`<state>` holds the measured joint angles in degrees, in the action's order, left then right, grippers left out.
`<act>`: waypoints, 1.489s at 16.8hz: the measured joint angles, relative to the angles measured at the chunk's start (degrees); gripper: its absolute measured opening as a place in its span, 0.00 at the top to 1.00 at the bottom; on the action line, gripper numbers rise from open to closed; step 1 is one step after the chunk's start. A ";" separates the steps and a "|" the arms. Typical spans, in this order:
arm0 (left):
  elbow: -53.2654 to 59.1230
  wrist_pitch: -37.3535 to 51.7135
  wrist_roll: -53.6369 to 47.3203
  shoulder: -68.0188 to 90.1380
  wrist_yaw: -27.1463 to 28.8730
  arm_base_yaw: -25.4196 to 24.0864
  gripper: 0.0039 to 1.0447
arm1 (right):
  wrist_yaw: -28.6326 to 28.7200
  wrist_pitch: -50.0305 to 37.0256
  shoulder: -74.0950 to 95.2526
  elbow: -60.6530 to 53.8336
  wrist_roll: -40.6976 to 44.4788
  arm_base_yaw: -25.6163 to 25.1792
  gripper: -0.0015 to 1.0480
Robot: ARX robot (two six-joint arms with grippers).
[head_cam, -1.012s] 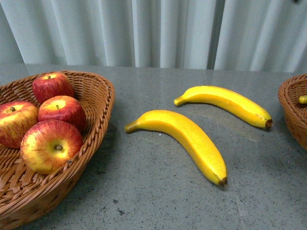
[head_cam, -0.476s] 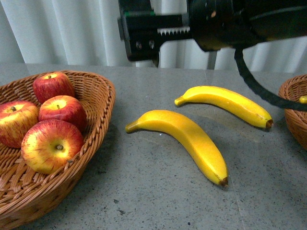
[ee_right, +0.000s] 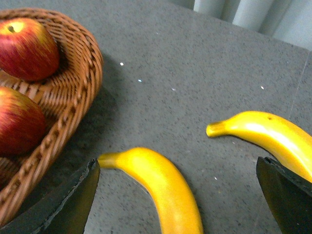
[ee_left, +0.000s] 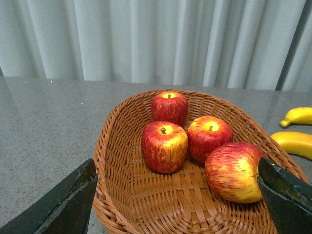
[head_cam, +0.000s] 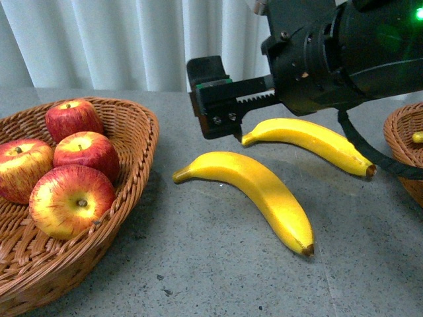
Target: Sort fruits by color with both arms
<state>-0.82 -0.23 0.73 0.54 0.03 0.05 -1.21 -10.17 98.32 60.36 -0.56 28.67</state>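
Several red apples streaked yellow (head_cam: 71, 200) lie in a wicker basket (head_cam: 135, 142) at the left. Two yellow bananas rest on the grey table: a near one (head_cam: 258, 188) and a far one (head_cam: 314, 142). My right gripper (head_cam: 211, 99) hangs open above the stem ends of the bananas, touching neither. In the right wrist view the right gripper (ee_right: 178, 204) straddles the near banana (ee_right: 161, 190), with the far banana (ee_right: 268, 136) by one finger. My left gripper (ee_left: 175, 204) is open above the apple basket (ee_left: 105, 146), one finger (ee_left: 285, 195) beside an apple (ee_left: 231, 170).
A second wicker basket (head_cam: 403, 152) stands at the right edge with something yellow (head_cam: 418, 137) in it. Grey curtains hang behind the table. A black cable (head_cam: 370, 152) from the right arm loops over the far banana's end.
The right arm came into the front view from above and has lowered and shifted right, its gripper now just above the bananas' stem ends. Fruits and baskets have not moved.
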 joint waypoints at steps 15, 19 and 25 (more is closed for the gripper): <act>0.00 0.00 0.02 -0.02 0.00 0.00 0.06 | 0.50 8.55 3.54 -7.45 2.12 2.05 0.31; 0.00 0.00 0.02 -0.02 0.00 0.00 0.06 | 0.52 8.68 2.27 -7.45 2.05 0.50 0.69; 0.00 0.00 0.02 -0.02 0.00 0.00 0.06 | 5.11 9.01 -6.73 -7.37 1.42 -8.24 0.70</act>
<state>-0.82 -0.23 0.75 0.51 0.03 0.05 3.90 -1.17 91.59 52.99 0.86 20.43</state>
